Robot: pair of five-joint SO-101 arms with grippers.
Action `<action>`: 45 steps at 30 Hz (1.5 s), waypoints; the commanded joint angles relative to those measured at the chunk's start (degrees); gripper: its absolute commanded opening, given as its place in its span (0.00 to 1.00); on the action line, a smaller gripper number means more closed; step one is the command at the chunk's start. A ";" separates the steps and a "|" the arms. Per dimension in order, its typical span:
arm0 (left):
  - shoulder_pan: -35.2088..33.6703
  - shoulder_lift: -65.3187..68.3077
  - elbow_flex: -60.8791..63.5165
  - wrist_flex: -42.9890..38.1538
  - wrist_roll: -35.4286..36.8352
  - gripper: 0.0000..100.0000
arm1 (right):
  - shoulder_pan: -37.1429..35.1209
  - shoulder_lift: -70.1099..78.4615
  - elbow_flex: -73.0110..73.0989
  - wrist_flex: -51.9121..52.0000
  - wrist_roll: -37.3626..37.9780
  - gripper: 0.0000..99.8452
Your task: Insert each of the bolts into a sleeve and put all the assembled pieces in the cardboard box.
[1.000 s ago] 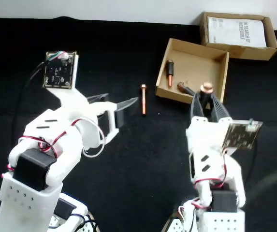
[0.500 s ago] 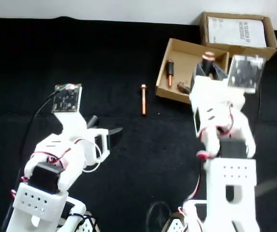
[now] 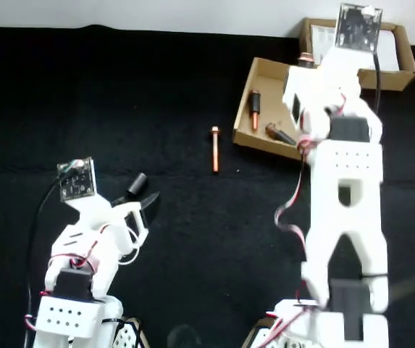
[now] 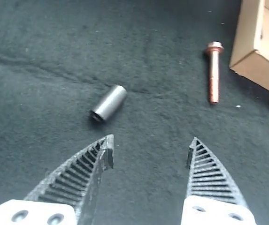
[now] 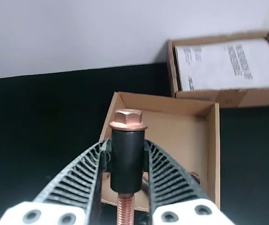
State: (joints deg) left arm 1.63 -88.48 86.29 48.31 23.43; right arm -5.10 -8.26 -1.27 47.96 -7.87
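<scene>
A loose copper bolt (image 3: 215, 148) lies on the black table left of the open cardboard box (image 3: 294, 90). A dark sleeve (image 3: 136, 181) lies just ahead of my left gripper (image 3: 146, 203), which is open and holds nothing. The left wrist view has that sleeve (image 4: 108, 102) beyond the left gripper (image 4: 150, 147), with the bolt (image 4: 212, 71) farther off. My right gripper (image 5: 127, 146) is shut on an assembled bolt and sleeve (image 5: 126, 157), held upright above the box (image 5: 172, 131). Two assembled pieces (image 3: 254, 109) (image 3: 279, 133) lie inside the box.
A second cardboard box holding a printed sheet (image 3: 392, 69) stands behind the open box, at the table's far right. The right arm's tall white body (image 3: 345, 188) stands over the right side of the table. Black cloth covers the table.
The right arm moved away from me over the box, carrying the assembled piece. The left arm drew back toward the near edge, leaving the sleeve lying ahead of it.
</scene>
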 commanded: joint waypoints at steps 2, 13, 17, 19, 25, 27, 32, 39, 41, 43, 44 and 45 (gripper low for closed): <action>-1.01 -7.34 6.29 -1.32 0.18 0.26 | 1.63 10.33 -16.84 6.02 -4.22 0.01; -2.95 -15.34 10.77 1.76 0.09 0.26 | 1.80 36.62 -43.12 14.55 -7.56 0.01; -2.59 -15.34 10.77 2.11 -0.09 0.26 | 1.63 46.20 -48.48 15.60 -8.79 0.01; -2.59 -15.43 10.77 2.29 -0.18 0.26 | 1.54 50.51 -51.30 15.60 -9.05 0.01; -2.59 -15.43 10.77 2.37 -0.18 0.26 | 0.31 62.02 -58.15 15.08 -7.12 0.01; -2.59 -15.43 10.77 2.37 -0.18 0.26 | 0.40 65.45 -61.14 13.85 -7.12 0.01; -2.51 -15.43 10.77 2.37 -0.18 0.26 | 0.31 71.25 -67.47 12.79 -7.03 0.01; -2.51 -15.43 10.77 2.37 -0.18 0.26 | -2.15 71.34 -79.78 25.27 -6.95 0.27; -2.51 -15.43 10.77 2.37 -0.18 0.26 | -3.56 71.34 -85.41 30.73 -6.24 0.30; -2.51 -15.43 10.77 2.37 -0.18 0.26 | -4.88 71.43 -92.44 36.09 -4.22 0.30; -2.51 -15.43 10.77 2.37 -0.18 0.26 | -5.49 71.43 -95.87 38.37 -4.04 0.30; -2.51 -15.43 10.77 2.37 -0.18 0.26 | -6.20 71.43 -99.12 40.40 -4.31 0.30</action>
State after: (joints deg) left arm -0.48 -102.99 96.13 50.59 23.34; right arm -9.05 64.26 -89.45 82.95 -13.05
